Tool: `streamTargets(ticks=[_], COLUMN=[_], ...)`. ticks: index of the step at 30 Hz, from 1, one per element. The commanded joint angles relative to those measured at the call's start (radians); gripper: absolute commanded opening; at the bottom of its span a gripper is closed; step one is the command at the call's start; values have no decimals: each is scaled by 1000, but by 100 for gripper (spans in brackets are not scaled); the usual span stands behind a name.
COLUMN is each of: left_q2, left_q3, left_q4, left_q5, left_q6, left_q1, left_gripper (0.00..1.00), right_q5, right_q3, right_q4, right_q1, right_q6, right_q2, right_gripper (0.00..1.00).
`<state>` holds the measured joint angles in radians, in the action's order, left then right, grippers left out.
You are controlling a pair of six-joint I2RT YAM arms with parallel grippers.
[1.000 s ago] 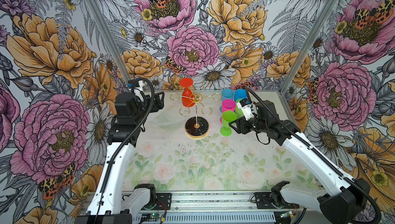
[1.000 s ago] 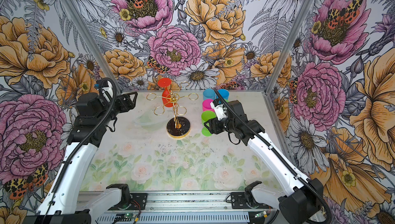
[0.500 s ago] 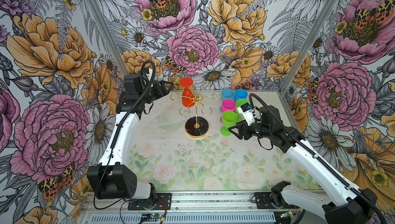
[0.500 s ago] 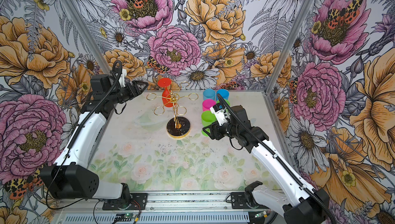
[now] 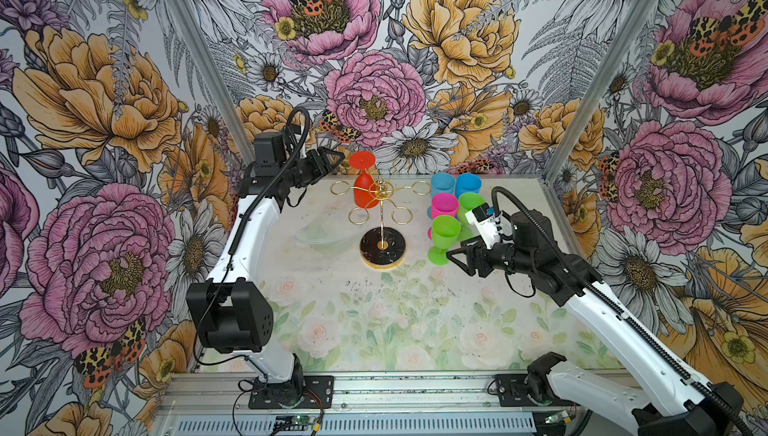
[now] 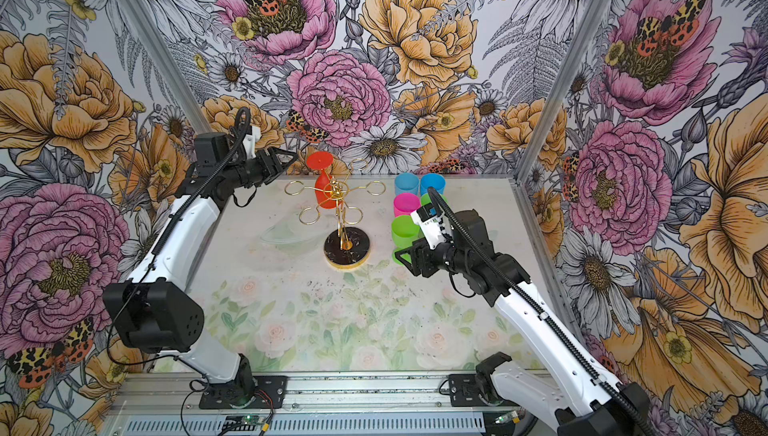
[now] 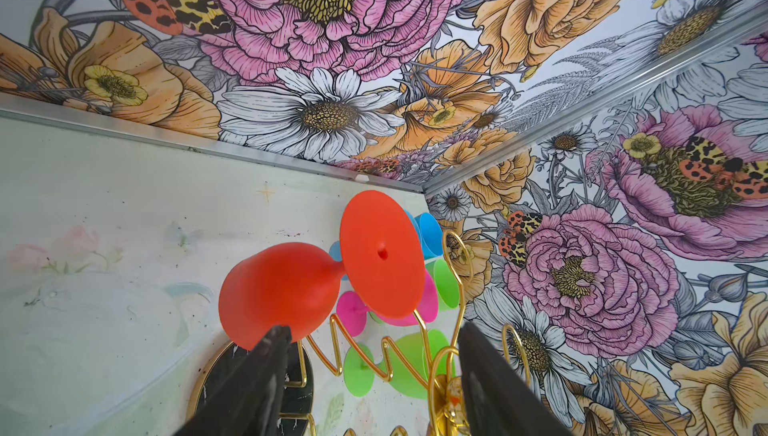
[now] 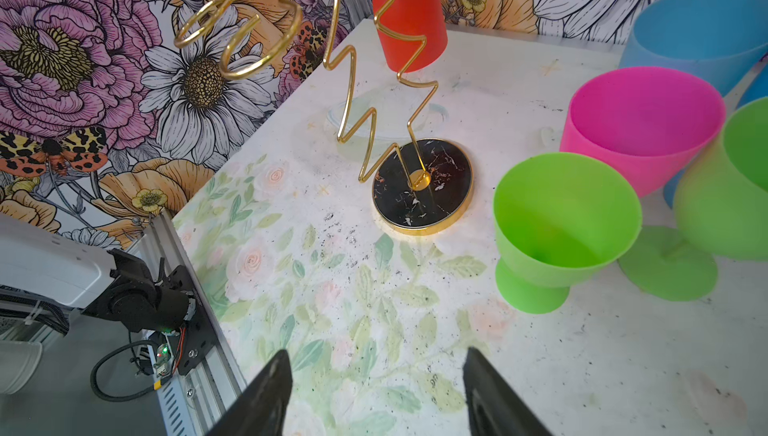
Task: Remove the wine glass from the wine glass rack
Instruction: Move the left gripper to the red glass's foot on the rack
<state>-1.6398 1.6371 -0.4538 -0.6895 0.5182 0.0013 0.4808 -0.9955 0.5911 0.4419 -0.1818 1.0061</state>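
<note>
"Green goblet [image 5: 444, 232] nearest us, right of centre, upright on the table [image 5: 374, 330], with pink [image 5: 444, 205] and blue goblets [image 5: 442, 184] behind it. The right gripper [image 5: 457, 261] hovers well above the table, short of it, jaws spread with nothing between them. Is that arm doing anything?"

"Only drifting slowly, and turning a little. Look past it to the wine glass rack [image 5: 381, 222], middle of the frame: black disc base, gold post, curled loops on top. The wine glass [image 5: 365, 195] is the red one, hung upside down in a loop on the far left side of the post, foot above the wire, bowl below."

"And the left gripper [image 5: 334, 159]?"

"Upper left of centre, level with the red foot and just short of it. From its wrist camera the fingers [image 7: 257, 371] stand apart and empty, the bowl just ahead of one tip. Not touching, as far as I can tell."

"So how would you take it?"

"Close on the narrow neck between bowl and foot, gently — the plastic looks soft. Then raise it a touch so the foot clears the wire, and draw it out through the loop's open mouth, never sideways against the wire. That stand looks light; a snag would probably tip it. I can't make out which way the loop opens, so I'd go slowly."
</note>
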Motion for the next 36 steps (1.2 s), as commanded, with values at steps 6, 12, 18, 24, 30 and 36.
streamTargets(ticks=[6, 12, 18, 24, 30, 36], left_q2=[-88, -142, -164, -166, -171, -171], left_q3=[106, 150, 153, 148, 149, 147], left_q4=[2, -13, -16, -16, -30, -30], left_q5=[-65, -80, -83, -93, -95, -93], left_q6=[17, 32, 30, 31, 32, 34], left_q1=[-25, -36, -49, -55, -56, -56], left_gripper=[61, 59, 55, 47, 42, 37], right_q5=[21, 22, 15, 4, 1, -3], right_q3=[8, 6, 9, 7, 1, 0], right_q4=[-25, -25, -25, -25, -27, -28], right_q1=[8, 8, 8, 8, 8, 8], right_q6=[-8, -13, -13, -10, -9, -9], right_q2=[-49, -72, -79, -76, -73, -72], right_gripper=[66, 66, 66, 66, 66, 66])
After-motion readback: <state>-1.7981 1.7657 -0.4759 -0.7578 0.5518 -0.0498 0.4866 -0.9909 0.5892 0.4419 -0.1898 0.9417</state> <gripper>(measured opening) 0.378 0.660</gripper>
